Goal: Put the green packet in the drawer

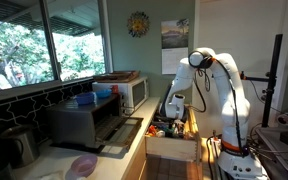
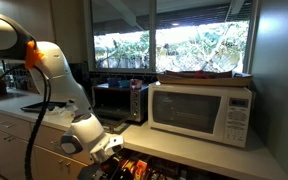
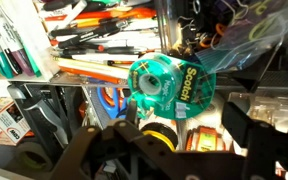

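Note:
The green packet (image 3: 170, 86), a pack of Scotch tape, lies in the drawer (image 1: 172, 148) on top of the clutter, seen close up in the wrist view. My gripper (image 3: 144, 128) hangs just over it. Its dark fingers (image 3: 252, 120) stand wide apart on either side and do not touch the packet. In the first exterior view the arm reaches down into the pulled-out drawer (image 2: 144, 170), with the gripper (image 1: 174, 108) low over its contents and the gripper (image 2: 109, 150) partly hidden by the wrist.
The drawer is crowded with pens and markers (image 3: 94, 40), a yellow tape roll (image 3: 160, 134) and blue-handled scissors (image 3: 109, 100). On the counter stand a dark toaster oven (image 1: 89, 120), a white microwave (image 2: 204, 112), a kettle (image 1: 22, 143) and a pink object (image 1: 84, 163).

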